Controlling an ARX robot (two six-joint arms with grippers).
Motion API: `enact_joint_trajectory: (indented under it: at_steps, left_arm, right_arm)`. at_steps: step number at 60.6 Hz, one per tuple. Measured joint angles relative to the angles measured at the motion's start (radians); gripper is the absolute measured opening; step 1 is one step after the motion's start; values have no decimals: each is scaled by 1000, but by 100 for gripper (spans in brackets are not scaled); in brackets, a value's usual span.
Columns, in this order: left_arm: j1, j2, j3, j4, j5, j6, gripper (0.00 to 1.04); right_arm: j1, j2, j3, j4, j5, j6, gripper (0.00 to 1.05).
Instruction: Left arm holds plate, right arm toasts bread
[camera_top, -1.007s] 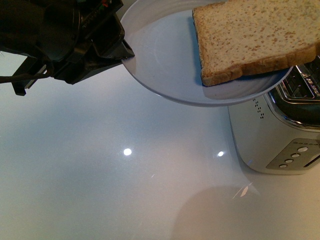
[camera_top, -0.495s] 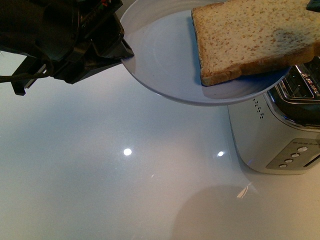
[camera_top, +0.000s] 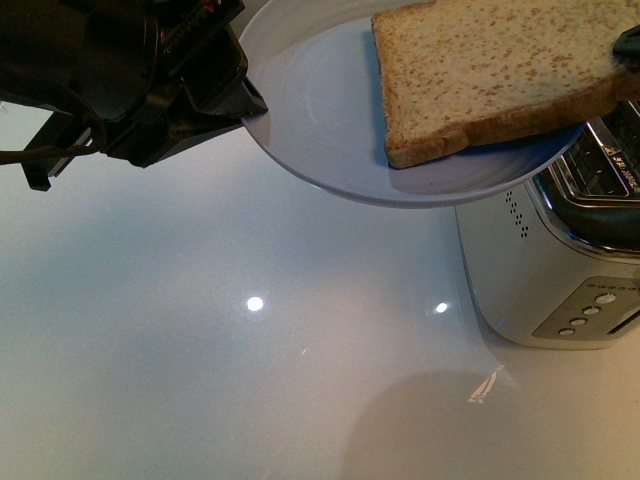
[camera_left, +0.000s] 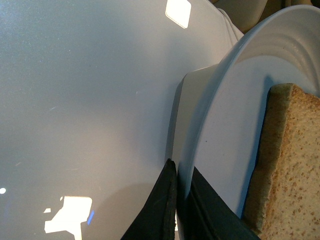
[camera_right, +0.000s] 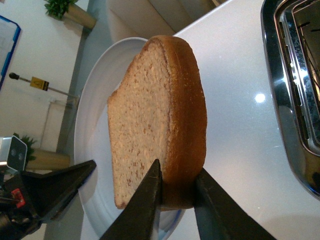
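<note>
One round pale blue-grey plate (camera_top: 320, 120) hangs above the glossy white worktop (camera_top: 200, 350), its rim clenched in the left black pincer (camera_left: 180, 172). On it lies one slice of speckled wholemeal bread (camera_top: 480, 70), overhanging the rim opposite that grip, and the right black pincer (camera_right: 177, 187) is clamped on its golden crust. One silver toaster (camera_top: 540, 270) stands on the worktop under that overhanging side, partly hidden by the plate.

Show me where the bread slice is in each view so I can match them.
Front view: bread over the plate, upper right.
Left wrist view: bread inside the plate rim clamped by the left hand.
Right wrist view: bread mid-picture, edge-on, pinched by the right hand.
Shared landmark: the plate's pale rim, in all three.
</note>
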Motion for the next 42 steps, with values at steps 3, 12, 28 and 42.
enact_joint_trajectory:
  at_steps: [3,12,28,42]
  left_arm:
    - [0,0,0,0,0,0,3]
    - [0,0,0,0,1,0,3]
    - [0,0,0,0,1,-3,3]
    - [0,0,0,0,1,-3,3]
  right_arm:
    - [-2,-11,5,-4,-6,6,8]
    - [-16,-56,24,-29,-16,18,2]
    - [-97,-159,130,-95,82,-98,2]
    - [-180,-150,226,-53,253,-553,2]
